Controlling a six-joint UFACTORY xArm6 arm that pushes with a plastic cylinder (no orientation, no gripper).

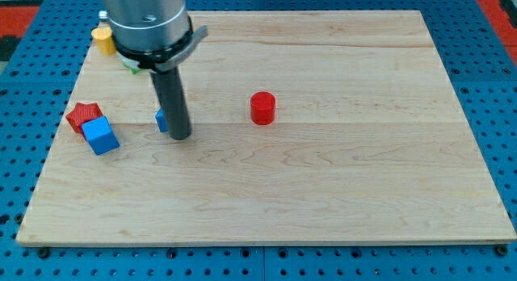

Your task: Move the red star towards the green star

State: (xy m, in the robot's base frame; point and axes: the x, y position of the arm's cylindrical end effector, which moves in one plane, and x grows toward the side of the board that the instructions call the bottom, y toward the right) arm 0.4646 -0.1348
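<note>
The red star (81, 115) lies near the board's left edge, touching a blue cube (100, 136) just below and to its right. Only a sliver of a green block (133, 69), probably the green star, shows at the view's top left, mostly hidden under the arm's body. My tip (180, 137) rests on the board right of the red star, about a fifth of the board's width away. It stands against a small blue block (162, 120) that is largely hidden behind the rod.
A red cylinder (262, 108) stands near the board's middle, right of my tip. A yellow block (102, 39) sits at the top left corner beside the arm's body. The wooden board (339, 200) lies on a blue perforated table.
</note>
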